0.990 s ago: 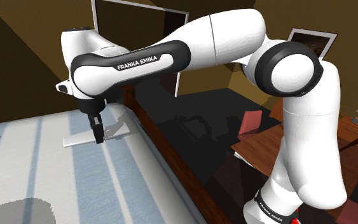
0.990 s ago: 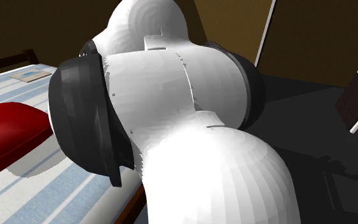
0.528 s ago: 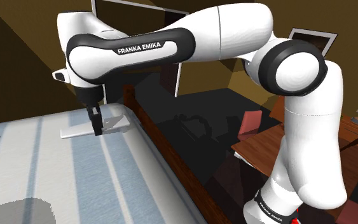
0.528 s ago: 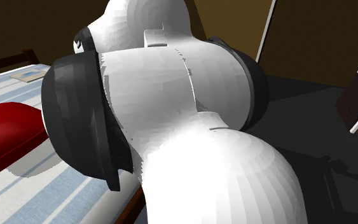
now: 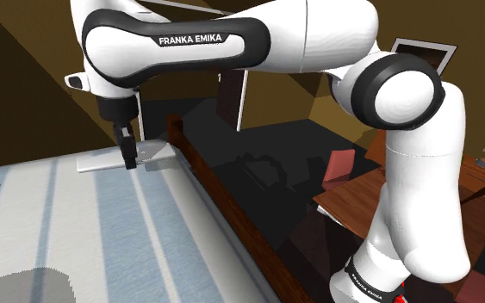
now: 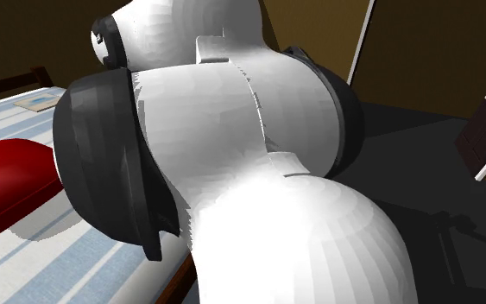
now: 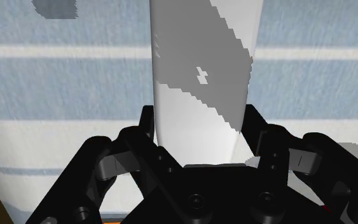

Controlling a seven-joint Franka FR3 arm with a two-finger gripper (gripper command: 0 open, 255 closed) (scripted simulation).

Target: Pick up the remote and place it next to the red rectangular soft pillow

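- Firmly, the jaws are clenched on the white remote [image 7: 199,95], its flat length running out beyond them.
- Below the jaws lies the blue-striped bed [image 5: 59,232].

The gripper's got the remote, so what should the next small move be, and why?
Probably start carrying it across the bed toward the red pillow. The gripper is shut on the white remote, which seems lifted off the striped bed cover, and the pillow lies elsewhere on the bed, so transport comes next.
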